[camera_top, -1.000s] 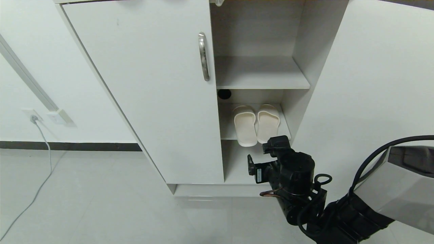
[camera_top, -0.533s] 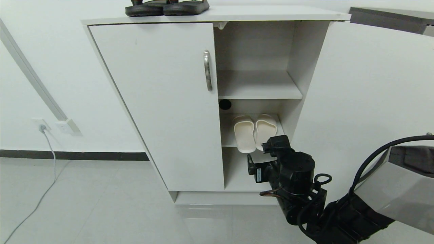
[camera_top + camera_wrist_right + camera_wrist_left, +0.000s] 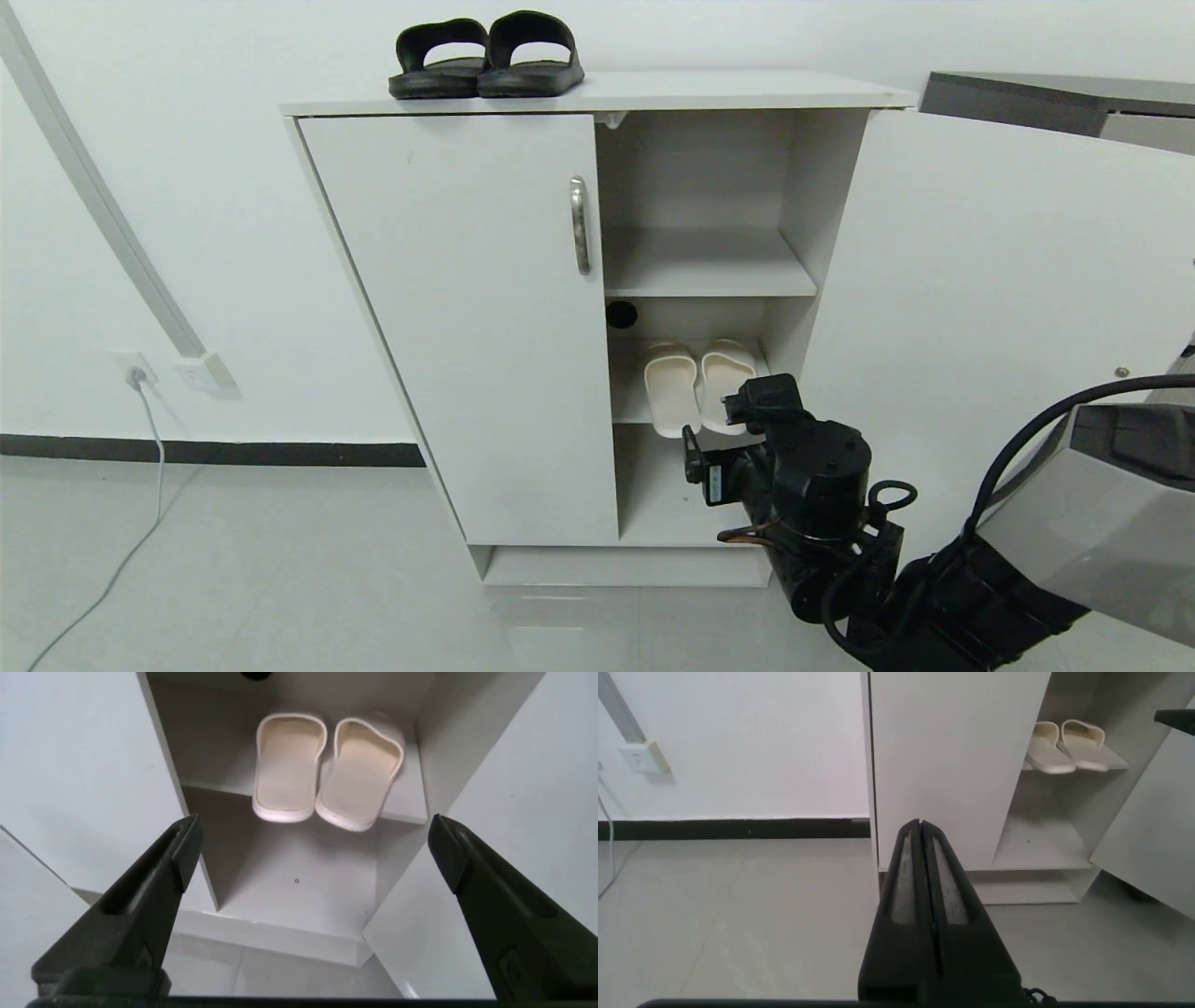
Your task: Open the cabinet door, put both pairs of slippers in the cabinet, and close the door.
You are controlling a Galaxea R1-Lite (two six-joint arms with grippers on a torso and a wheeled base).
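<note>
Just beyond the wide-open right gripper [image 3: 316, 831], cream slippers [image 3: 291, 765] sit on the cabinet shelf [image 3: 220, 770].

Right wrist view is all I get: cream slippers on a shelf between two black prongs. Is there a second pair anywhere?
Observer: Yes. A pair of black slippers sits on top of the cabinet.
Visitor: Is the other claw spread open too?
Observer: No. The left gripper is shut and holds nothing.
Visitor: Is there only that one shelf?
Observer: No. Another shelf sits above the one with the cream slippers.
</note>
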